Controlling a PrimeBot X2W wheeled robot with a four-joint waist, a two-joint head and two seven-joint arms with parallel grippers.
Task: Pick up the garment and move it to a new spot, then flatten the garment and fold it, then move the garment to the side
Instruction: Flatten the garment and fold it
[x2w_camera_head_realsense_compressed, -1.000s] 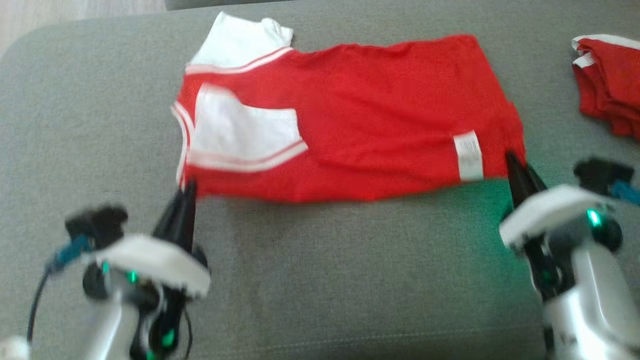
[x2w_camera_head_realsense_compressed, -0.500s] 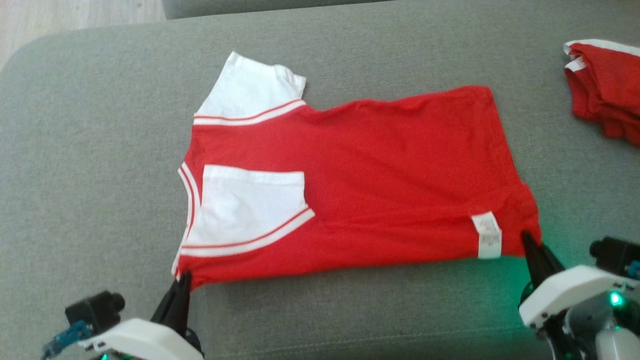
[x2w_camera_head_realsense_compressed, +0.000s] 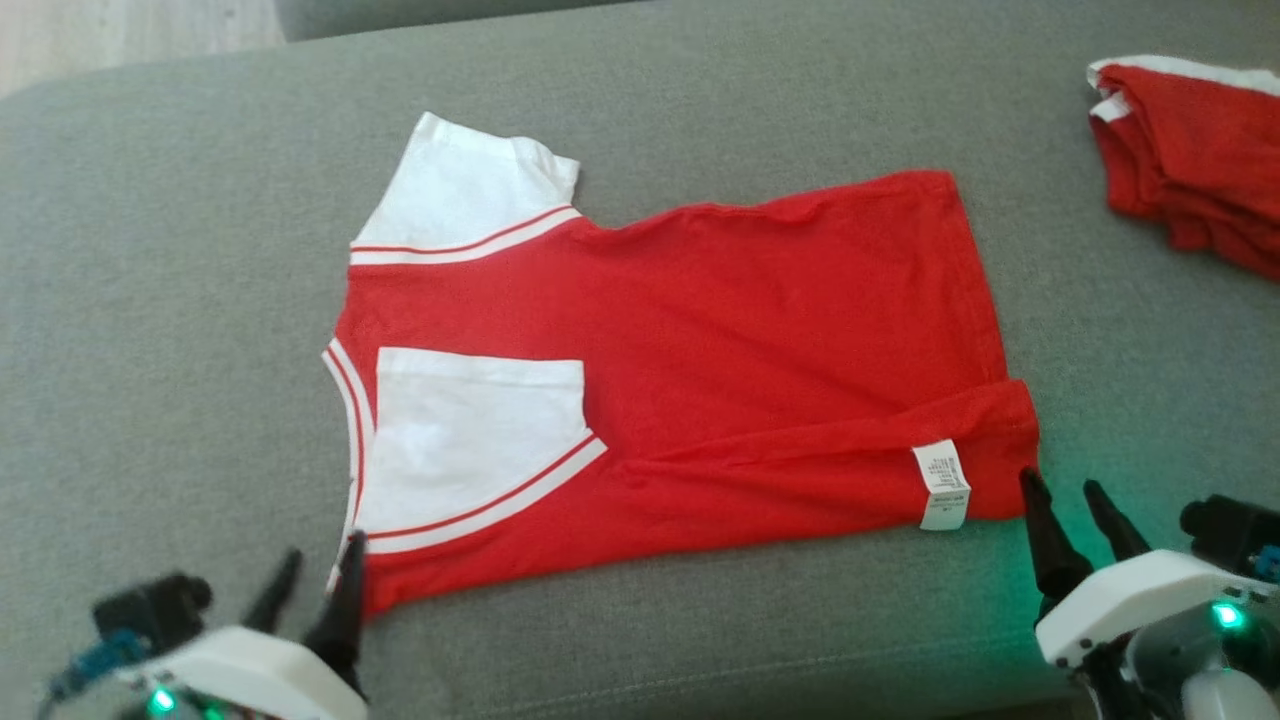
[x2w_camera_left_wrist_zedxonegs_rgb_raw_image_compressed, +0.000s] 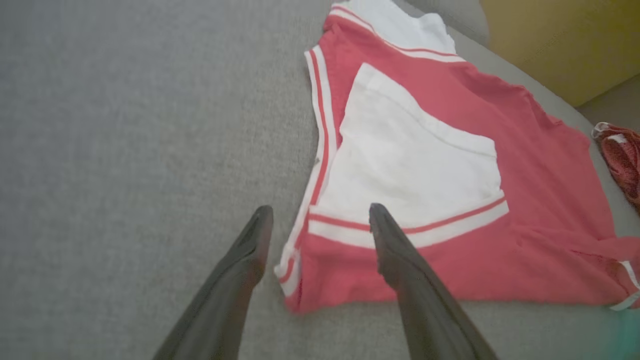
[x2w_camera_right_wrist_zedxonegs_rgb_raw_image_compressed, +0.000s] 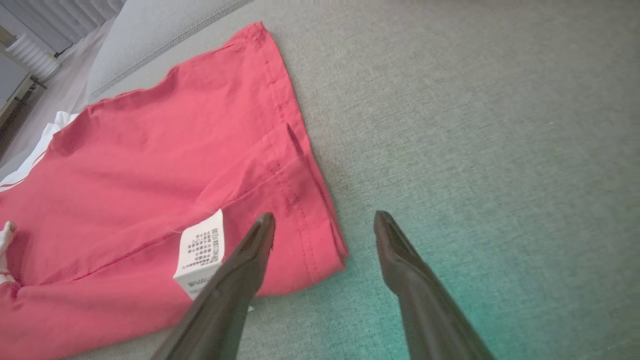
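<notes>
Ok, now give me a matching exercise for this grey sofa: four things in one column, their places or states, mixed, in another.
Things:
1. red T-shirt with white sleeves
2. white care label
3. folded red garment
4. left gripper

Places or states:
A. open, at the sleeve end
B. far right, apart
C. lying flat, centre
D. near the hem

Pairs: 1-C, 2-D, 3-B, 4-A
</notes>
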